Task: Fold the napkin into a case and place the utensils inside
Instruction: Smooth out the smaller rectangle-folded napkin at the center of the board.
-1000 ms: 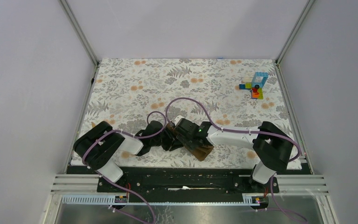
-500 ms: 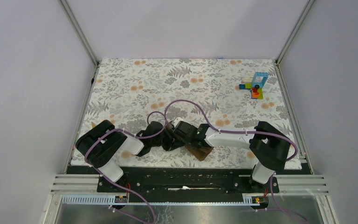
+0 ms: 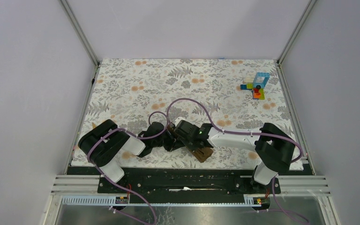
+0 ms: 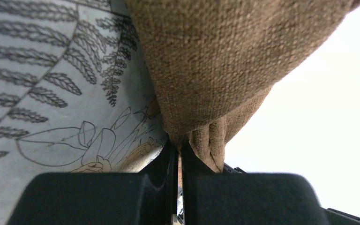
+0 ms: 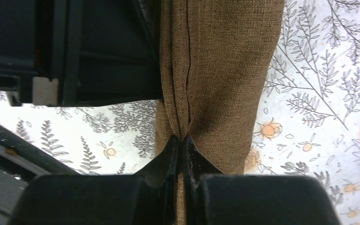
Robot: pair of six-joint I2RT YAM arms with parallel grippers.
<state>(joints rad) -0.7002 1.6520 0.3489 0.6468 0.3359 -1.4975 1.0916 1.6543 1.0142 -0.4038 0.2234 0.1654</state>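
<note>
Since left claw (image 4: 178,152) and right claw (image 5: 183,143) each pinch a pleat of the napkin (image 5: 215,70), we're likely mid-fold. Cloth bunches just ahead of both tips. Next: open both claws to let go, then grip it again where it lies.

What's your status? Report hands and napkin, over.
Left hand shut on napkin. Right hand shut on napkin. Utensils not in view. Toy blocks at far right corner, apart.
</note>
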